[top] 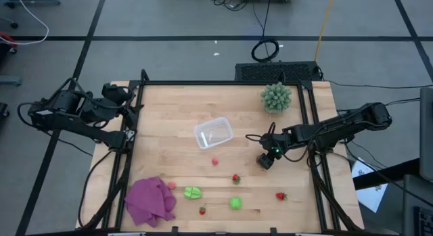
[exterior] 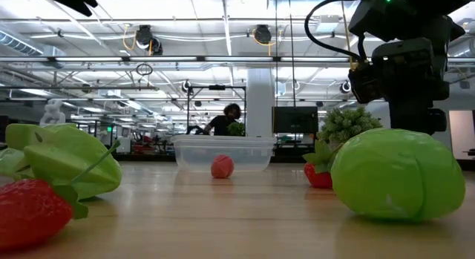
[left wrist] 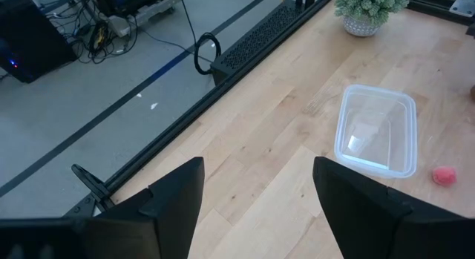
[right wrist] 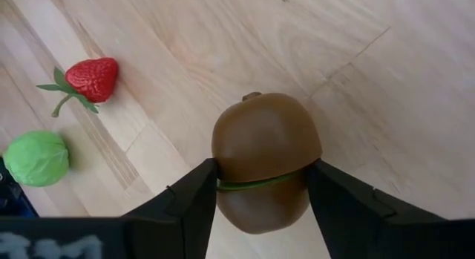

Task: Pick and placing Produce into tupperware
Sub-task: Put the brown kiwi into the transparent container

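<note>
Grabbing step: you are at the pick-up part. Your right gripper has its two fingers pressed on both sides of the brown kiwi, so it is closed on it.
Where the kiwi is: in the overhead picture the right gripper sits right of the middle, low over the wooden table. I judge the kiwi has not been lifted much yet.
Next move: you need to lift it and carry it up and left to the tupperware, then let go over the clear box.
Left gripper: your left gripper waits at the left edge, fingers wide apart, holding nothing.
Other produce: the strawberry and green piece lie near, waiting.
</note>
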